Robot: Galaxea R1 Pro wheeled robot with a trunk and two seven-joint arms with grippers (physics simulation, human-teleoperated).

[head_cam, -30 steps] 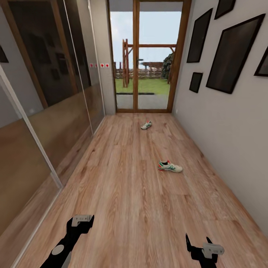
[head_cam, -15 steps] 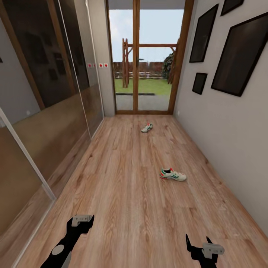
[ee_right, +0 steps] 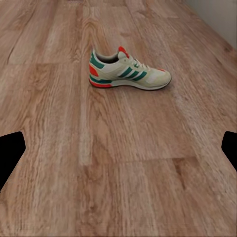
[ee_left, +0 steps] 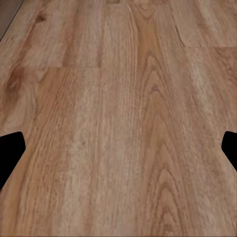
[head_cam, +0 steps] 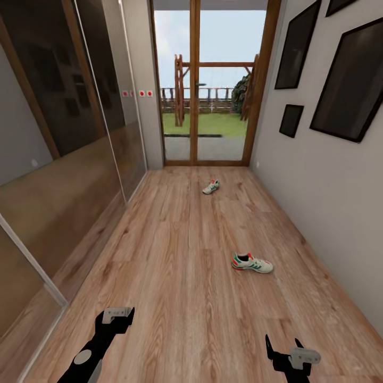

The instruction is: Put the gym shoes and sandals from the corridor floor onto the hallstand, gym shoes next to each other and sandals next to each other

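Observation:
Two cream-white gym shoes with green stripes lie apart on the corridor floor (head_cam: 181,276). The nearer gym shoe (head_cam: 252,263) lies on its sole ahead of my right arm, toe toward the right wall, and the right wrist view has it (ee_right: 129,70) too. The farther gym shoe (head_cam: 210,186) rests near the glass door. My left gripper (head_cam: 118,315) hangs open over bare planks (ee_left: 118,98). Well short of the nearer shoe, my right gripper (head_cam: 283,347) is open and holds nothing. The sandals and the hallstand are out of view.
Mirrored sliding doors (head_cam: 64,159) line the left side. A glazed wooden door (head_cam: 205,85) closes the far end. The right wall (head_cam: 330,202) carries dark picture frames (head_cam: 348,74). The floor runs wide between both sides.
The whole picture has shifted: the camera has moved forward along the corridor, so both shoes sit lower and nearer. Both arms keep their pose.

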